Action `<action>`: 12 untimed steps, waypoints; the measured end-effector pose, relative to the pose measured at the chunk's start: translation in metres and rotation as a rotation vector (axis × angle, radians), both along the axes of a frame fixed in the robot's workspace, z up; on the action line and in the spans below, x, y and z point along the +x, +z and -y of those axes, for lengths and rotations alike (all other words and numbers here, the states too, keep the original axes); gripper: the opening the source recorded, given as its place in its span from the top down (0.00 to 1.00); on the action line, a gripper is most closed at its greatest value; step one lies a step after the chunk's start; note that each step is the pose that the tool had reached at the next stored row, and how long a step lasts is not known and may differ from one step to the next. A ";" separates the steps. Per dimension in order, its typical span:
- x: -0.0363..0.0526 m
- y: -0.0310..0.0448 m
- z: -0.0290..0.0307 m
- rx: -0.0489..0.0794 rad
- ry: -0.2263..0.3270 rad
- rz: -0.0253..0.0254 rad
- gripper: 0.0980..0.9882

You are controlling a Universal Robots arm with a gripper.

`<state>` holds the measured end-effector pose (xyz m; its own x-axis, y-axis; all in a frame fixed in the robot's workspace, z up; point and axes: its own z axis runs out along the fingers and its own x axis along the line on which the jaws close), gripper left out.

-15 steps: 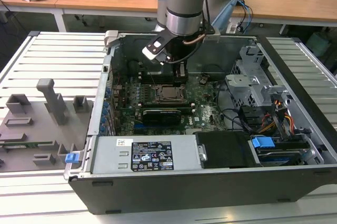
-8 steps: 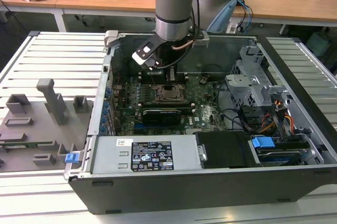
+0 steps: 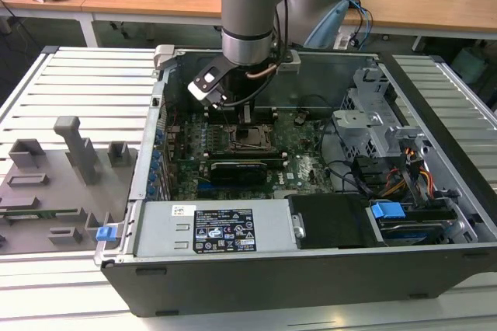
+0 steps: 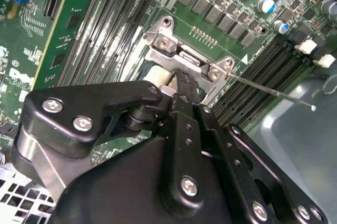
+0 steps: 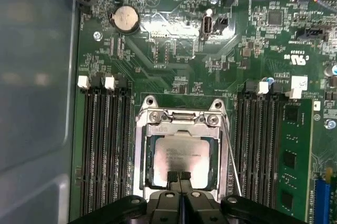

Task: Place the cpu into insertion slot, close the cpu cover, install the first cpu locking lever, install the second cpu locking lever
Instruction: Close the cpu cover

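- Silver-beige cpu [image 5: 179, 155] sits in the slot [image 5: 149, 169], right under the closed, empty gripper [image 5: 178, 175].
- Cover [image 5: 181, 128] lies down around it.
- Risk: the loose lever [image 5: 231, 155] beside the gripper could let the cover spring up, shifting the cpu.

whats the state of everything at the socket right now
cpu: seated in the insertion slot, metal top up
cpu cover: down around the cpu
locking lever: wire rod standing free, unlatched
gripper: fingers shut, tips at the cpu's edge
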<state>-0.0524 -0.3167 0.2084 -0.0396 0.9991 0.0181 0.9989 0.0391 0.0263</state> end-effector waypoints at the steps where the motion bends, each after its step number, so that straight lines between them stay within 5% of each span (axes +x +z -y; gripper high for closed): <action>1: -0.0001 -0.0010 0.0000 0.000 0.000 0.0000 0.99; 8: 0.0001 0.0019 -0.0001 0.000 0.001 -0.0001 0.99; 12: 0.0095 0.0021 0.0000 0.000 0.001 -0.0018 0.99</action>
<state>-0.0429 -0.3167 0.2104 -0.0401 0.9990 0.0180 0.9989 0.0396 0.0245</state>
